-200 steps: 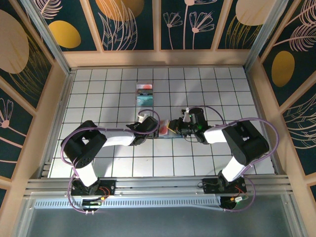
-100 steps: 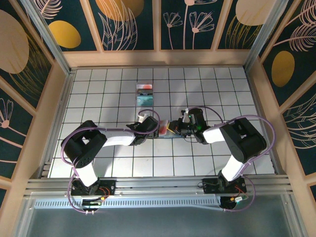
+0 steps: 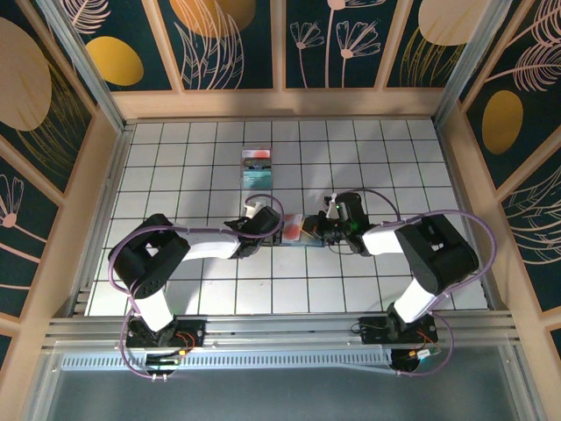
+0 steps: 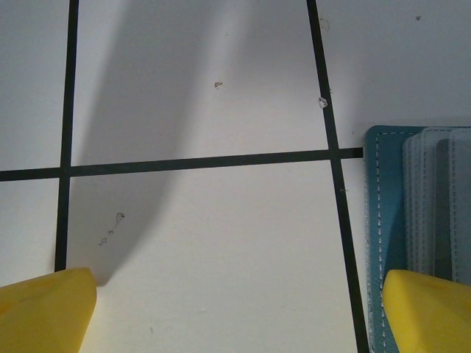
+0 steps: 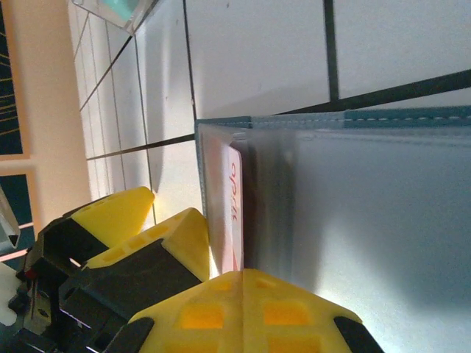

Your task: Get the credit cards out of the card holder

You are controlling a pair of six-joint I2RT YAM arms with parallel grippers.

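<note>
The teal card holder (image 3: 300, 240) lies open on the tiled floor between my two grippers. Its frosted pockets (image 5: 368, 206) show in the right wrist view. A credit card (image 5: 235, 198) with red lettering, salmon-red from above (image 3: 292, 228), stands in the left pocket. My right gripper (image 5: 243, 273) is shut, and the card's near edge runs into the seam between its fingers. My left gripper (image 4: 235, 316) is open over the floor, its right finger (image 4: 427, 309) resting over the card holder's stitched edge (image 4: 383, 220). It sits just left of the holder (image 3: 277, 230).
A small clear box (image 3: 257, 167) with teal and red showing through stands two tiles behind the holder. Wooden walls (image 3: 96, 175) border the white tiled floor on three sides. Bare tiles (image 4: 199, 243) lie under the left gripper.
The right gripper's jaws have closed the last bit at the card's edge. Both arms have hardly moved, and the left gripper has stayed open.
</note>
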